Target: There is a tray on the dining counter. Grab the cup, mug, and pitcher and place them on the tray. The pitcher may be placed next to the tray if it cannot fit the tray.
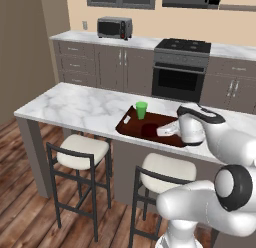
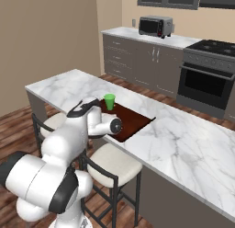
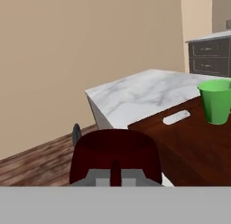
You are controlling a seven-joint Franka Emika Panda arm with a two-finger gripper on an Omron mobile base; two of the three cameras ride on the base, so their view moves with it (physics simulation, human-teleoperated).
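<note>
Left base view: behind the arm, left side, looking forward and down at the surface (image 1: 75, 107), tray (image 1: 131, 127) and cup (image 1: 142, 110).
Right base view: behind the arm, right side; same tray and cup, shared.
Hand view: close, low along the jaws; mug (image 3: 115, 155) nearest, cup beyond.

Arm (image 1: 210, 137) extended, fingers (image 3: 116, 170) closed
</note>
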